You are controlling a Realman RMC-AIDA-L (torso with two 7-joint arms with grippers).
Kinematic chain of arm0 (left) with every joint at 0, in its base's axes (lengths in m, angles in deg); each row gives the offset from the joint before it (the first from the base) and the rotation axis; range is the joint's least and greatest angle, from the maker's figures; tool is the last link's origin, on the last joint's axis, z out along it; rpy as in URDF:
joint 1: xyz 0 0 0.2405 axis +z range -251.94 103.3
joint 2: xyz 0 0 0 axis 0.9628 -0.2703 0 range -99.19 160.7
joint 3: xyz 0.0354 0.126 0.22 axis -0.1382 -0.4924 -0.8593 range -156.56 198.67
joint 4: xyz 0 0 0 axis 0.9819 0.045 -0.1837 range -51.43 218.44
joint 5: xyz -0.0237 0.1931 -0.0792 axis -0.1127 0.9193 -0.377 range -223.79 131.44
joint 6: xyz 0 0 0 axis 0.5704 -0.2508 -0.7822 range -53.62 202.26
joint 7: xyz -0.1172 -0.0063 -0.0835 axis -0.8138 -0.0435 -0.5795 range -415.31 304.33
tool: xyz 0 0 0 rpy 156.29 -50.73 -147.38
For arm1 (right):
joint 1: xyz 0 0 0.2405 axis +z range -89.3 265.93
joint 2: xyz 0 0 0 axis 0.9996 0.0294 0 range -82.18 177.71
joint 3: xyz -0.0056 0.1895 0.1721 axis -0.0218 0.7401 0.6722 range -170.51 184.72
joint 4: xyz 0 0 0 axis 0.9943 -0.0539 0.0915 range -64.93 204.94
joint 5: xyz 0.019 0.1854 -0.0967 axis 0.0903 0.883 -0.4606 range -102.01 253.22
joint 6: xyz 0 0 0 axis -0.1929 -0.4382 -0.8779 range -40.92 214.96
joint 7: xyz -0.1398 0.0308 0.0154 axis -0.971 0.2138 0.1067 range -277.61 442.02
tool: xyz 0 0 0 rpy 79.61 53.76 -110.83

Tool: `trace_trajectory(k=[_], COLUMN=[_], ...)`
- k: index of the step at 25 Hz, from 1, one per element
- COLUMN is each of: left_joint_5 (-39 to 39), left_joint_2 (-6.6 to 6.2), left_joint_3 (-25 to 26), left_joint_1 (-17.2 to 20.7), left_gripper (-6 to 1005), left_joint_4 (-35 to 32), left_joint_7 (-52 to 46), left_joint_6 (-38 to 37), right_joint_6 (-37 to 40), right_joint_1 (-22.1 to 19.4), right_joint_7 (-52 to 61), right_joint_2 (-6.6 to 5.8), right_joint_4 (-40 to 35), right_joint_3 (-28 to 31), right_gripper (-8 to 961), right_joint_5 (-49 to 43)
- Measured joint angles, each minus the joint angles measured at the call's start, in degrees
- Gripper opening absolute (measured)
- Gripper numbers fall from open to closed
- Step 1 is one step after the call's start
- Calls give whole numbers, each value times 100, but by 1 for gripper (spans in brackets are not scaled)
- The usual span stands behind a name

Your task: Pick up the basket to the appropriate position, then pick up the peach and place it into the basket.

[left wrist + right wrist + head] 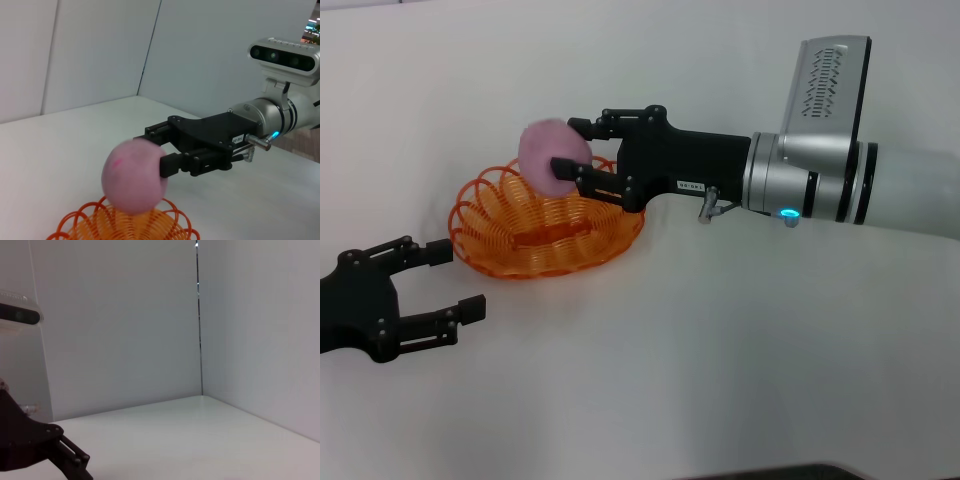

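The orange wire basket sits on the white table, left of centre in the head view. Its rim also shows in the left wrist view. My right gripper reaches in from the right and is opening to let go of the pink peach just above the basket's far rim. The left wrist view shows the peach at the right gripper's fingertips, right over the basket. My left gripper is open and empty, resting low at the near left of the basket.
The white table stretches out in front and to the right. Pale walls stand behind it. The right arm's silver forearm spans the right side above the table.
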Motion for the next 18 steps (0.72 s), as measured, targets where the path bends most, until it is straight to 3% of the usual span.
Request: trace_trajectory(k=[10,14,18], left_joint_5=[0,0,0], left_joint_2=[-1,-8,-9], left_joint_3=[9,21,21], left_joint_1=[1,1,1], left_gripper=[833,834,834], left_joint_4=[-3,-11,-12], left_joint_7=[0,0,0], left_joint_6=[-37,-58,-61], right_joint_6=[1,109,410], right_joint_1=[33,25,-123], right_joint_7=[30,188,897], right_joint_2=[0,-27,-141], right_joint_4=[7,-48,-569], right_joint_3=[-40,-52,-295], right_gripper=[614,769,912], right_joint_5=[5,5,-199])
